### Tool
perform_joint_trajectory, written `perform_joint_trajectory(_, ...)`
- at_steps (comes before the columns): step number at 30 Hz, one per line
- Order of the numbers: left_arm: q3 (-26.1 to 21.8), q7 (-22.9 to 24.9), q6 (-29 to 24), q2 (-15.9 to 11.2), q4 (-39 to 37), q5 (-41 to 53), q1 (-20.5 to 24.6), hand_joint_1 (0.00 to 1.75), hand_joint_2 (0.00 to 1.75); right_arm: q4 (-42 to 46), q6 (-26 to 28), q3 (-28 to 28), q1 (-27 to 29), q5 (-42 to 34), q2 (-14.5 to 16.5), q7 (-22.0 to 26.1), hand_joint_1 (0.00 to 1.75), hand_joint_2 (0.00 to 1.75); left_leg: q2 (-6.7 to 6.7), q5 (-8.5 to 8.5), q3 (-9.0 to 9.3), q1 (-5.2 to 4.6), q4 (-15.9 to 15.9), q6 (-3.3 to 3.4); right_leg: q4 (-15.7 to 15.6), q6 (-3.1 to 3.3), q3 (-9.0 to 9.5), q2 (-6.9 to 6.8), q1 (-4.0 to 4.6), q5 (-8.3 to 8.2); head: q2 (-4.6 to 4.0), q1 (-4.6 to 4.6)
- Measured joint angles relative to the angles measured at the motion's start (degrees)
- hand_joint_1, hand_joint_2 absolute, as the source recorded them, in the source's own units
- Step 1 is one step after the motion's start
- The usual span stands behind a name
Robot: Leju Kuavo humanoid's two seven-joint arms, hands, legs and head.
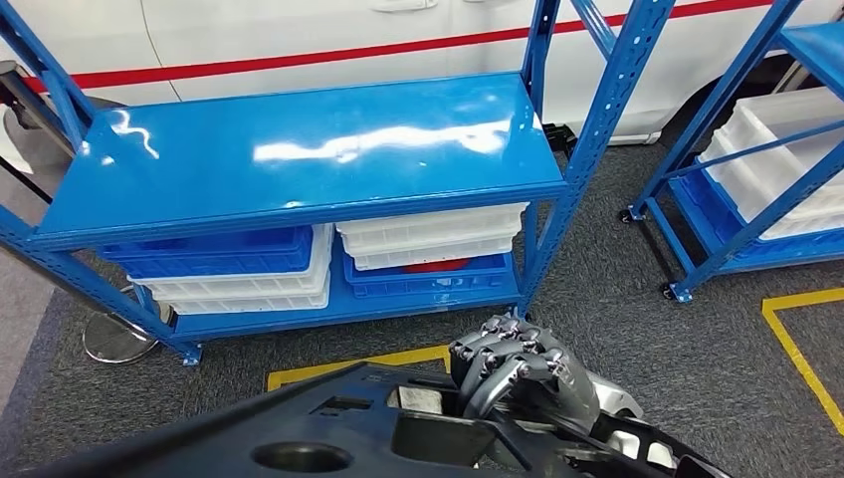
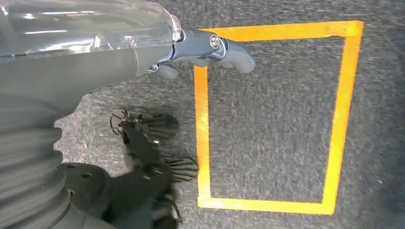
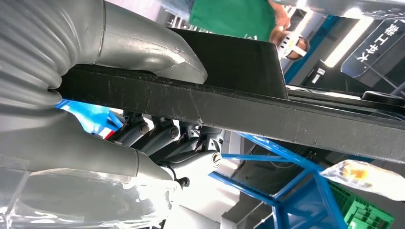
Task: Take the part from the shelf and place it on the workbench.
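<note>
The part (image 1: 328, 433), a long black moulded piece with cut-outs, lies across the bottom of the head view, in front of the shelf (image 1: 299, 149) and above the grey floor (image 1: 637, 329). Its long axis runs roughly left to right, rising slightly toward the right end. The right robot hand (image 1: 518, 373) is clamped on that right end, dark fingers (image 1: 498, 349) curled over the top edge. The right wrist view shows the part (image 3: 239, 107) as a black bar pinched between thumb and fingers (image 3: 162, 138). The left robot hand (image 2: 210, 50) hangs over a yellow floor marking (image 2: 203, 124), holding nothing; whether its fingers are spread or curled cannot be told. White and blue bins (image 1: 239, 269) sit on the shelf's lower level.
</note>
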State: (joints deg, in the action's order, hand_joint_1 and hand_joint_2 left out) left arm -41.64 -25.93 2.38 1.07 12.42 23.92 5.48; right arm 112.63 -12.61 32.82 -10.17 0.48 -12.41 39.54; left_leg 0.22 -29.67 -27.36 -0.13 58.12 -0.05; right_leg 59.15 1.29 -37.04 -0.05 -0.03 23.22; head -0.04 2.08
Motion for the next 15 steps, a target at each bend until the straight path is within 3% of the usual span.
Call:
perform_joint_trajectory(2, 0.01, -0.08, 0.02, -0.05, 0.02, 0.03, 0.06, 0.00, 1.75, 0.05, 0.18, 0.01, 0.46, 0.49, -0.10, 0.11, 1.57, 1.75, -0.01, -0.09, 0.41, -0.24, -1.78, 0.35, -0.27, -0.69, -0.14, -0.05, -0.18, -0.78, 0.00, 0.02)
perform_joint_trajectory(4, 0.01, -0.16, -0.02, -0.02, 0.02, 0.01, 0.03, 0.00, 1.75, 0.07, -0.06, 0.02, 0.73, 0.90, -0.27, 0.11, 1.57, 1.75, 0.22, 0.72, 0.11, -0.05, -2.29, 0.95, 0.44, -1.31, -0.53, 0.02, -0.28, 0.01, 0.00, 0.03)
perform_joint_trajectory(6, 0.01, -0.26, -0.07, 0.02, 0.02, -0.08, 0.02, 0.00, 1.75, 0.04, -0.82, 0.12, 0.82, 1.24, -0.50, 0.11, 1.57, 1.75, 0.47, 1.60, -0.32, 0.15, -2.55, 1.55, 4.67, -1.83, -2.04, 0.07, -0.36, 3.99, 0.00, -0.01)
perform_joint_trajectory(8, 0.01, -0.28, -0.13, 0.02, 0.02, -0.25, -0.10, 0.00, 1.75, -0.05, -1.99, 0.51, 0.81, 1.57, -0.66, 0.10, 1.57, 1.75, 0.67, 2.20, -1.20, 0.12, -2.43, 1.80, 11.74, -2.25, -4.37, 0.06, -0.49, 8.17, 0.00, -0.02)
perform_joint_trajectory(9, 0.00, -0.28, -0.19, 0.01, 0.01, -0.32, -0.22, 0.00, 1.75, -0.13, -2.61, 0.81, 0.78, 1.72, -0.70, 0.10, 1.57, 1.75, 0.82, 2.42, -1.64, 0.11, -2.30, 1.77, 14.16, -2.43, -4.94, 0.05, -0.60, 8.79, 0.00, -0.02)
perform_joint_trajectory(10, -0.01, -0.28, -0.25, 0.01, 0.01, -0.38, -0.37, 0.00, 1.75, -0.22, -3.25, 1.20, 0.70, 1.84, -0.72, 0.09, 1.57, 1.75, 1.00, 2.57, -2.06, 0.12, -2.10, 1.72, 14.79, -2.55, -4.63, 0.02, -0.71, 8.34, 0.00, -0.01)
perform_joint_trajectory(11, -0.01, -0.28, -0.30, 0.01, 0.00, -0.40, -0.53, 0.00, 1.75, -0.31, -3.84, 1.62, 0.53, 1.90, -0.73, 0.09, 1.57, 1.75, 1.18, 2.62, -2.40, 0.15, -1.84, 1.63, 13.19, -2.61, -3.21, -0.07, -0.81, 7.00, 0.00, 0.00)
perform_joint_trajectory(13, -0.02, -0.27, -0.33, 0.02, 0.00, -0.44, -0.77, 0.00, 1.75, -0.42, -4.80, 2.46, -0.11, 1.90, -0.73, 0.08, 1.57, 1.75, 1.58, 2.47, -2.90, 0.16, -1.25, 1.30, 6.20, -2.40, 1.40, -0.91, -0.78, 4.42, 0.00, -0.01)
perform_joint_trajectory(15, -0.06, -0.25, -0.34, 0.03, 0.00, -0.46, -0.91, 0.00, 1.75, -0.48, -5.52, 3.25, -1.00, 1.85, -0.72, -0.08, 1.57, 1.75, 2.03, 2.32, -3.26, 0.02, -0.76, 0.77, 1.07, -1.79, 4.26, -1.90, -0.32, 3.82, 0.00, -0.01)
